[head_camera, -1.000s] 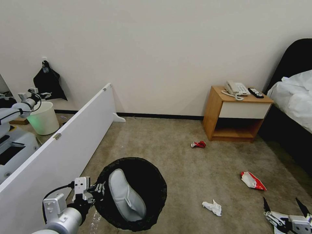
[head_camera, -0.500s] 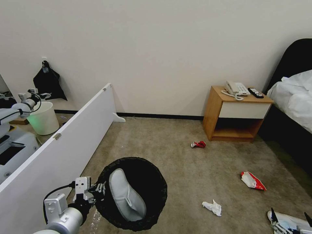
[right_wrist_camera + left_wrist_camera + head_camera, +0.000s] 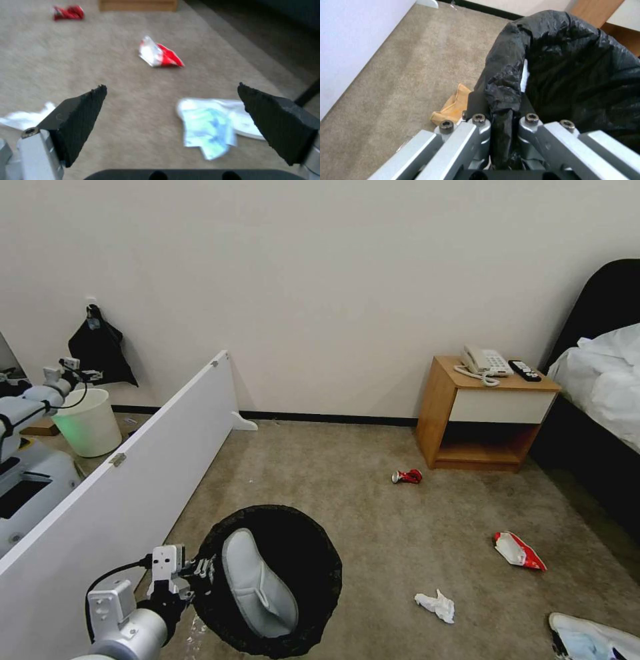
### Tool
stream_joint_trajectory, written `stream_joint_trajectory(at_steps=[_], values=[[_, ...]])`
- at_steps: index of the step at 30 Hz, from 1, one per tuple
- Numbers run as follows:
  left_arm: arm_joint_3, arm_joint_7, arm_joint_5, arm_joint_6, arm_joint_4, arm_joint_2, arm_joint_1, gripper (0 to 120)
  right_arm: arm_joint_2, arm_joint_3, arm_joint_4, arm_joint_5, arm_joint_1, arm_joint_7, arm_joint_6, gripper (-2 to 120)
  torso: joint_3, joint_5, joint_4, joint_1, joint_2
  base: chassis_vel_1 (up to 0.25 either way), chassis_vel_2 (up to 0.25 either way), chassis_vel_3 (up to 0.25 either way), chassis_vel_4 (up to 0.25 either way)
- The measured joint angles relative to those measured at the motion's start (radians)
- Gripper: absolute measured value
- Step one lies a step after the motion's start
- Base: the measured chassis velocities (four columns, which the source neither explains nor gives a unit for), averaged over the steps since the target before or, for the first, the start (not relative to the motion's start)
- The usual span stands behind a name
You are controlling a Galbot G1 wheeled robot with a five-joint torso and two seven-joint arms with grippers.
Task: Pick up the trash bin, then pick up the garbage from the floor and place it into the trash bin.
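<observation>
The trash bin, lined with a black bag, hangs at lower left with a white slipper lying inside. My left gripper is shut on the bin's near rim; the left wrist view shows its jaws pinching the bag there. A brown paper bag lies on the floor below. My right gripper is open above the carpet. Beneath it lies a second white slipper with a blue cloth on it. A snack packet, a tissue and a crushed red can lie farther out.
A long white panel stands along my left. Behind it is a pale unlined bin. A wooden nightstand with a phone is against the far wall. A bed takes up the right side.
My right gripper has sunk out of the bottom of the head view, uncovering the slipper at lower right. The left gripper and bin have barely shifted.
</observation>
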Motion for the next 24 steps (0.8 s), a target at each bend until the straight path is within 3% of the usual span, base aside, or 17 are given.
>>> stream_joint_trajectory(at_steps=[10, 20, 24], values=[[-0.003, -0.001, 0.003, 0.0, -0.004, -0.007, 0.006, 4, -0.065, 0.017, -0.072, -0.035, 0.013, 0.05, -0.014, 100, 0.0, -0.0001, 0.0, 0.0, 0.0, 0.0, 0.0, 0.0, 0.0], [-0.016, -0.002, 0.007, -0.001, -0.013, -0.008, 0.016, 4, -0.106, 0.007, -0.12, 0.017, 0.081, 0.083, -0.24, 100, 0.0, 0.0, 0.0001, 0.0, 0.0, 0.0, 0.0, 0.0, 0.0], [-0.021, -0.003, 0.008, -0.001, -0.018, -0.007, 0.023, 4, -0.109, -0.001, -0.168, 0.03, 0.117, 0.076, -0.252, 100, 0.0, 0.0, 0.0001, 0.0, 0.0, 0.0, 0.0, 0.0, 0.0]])
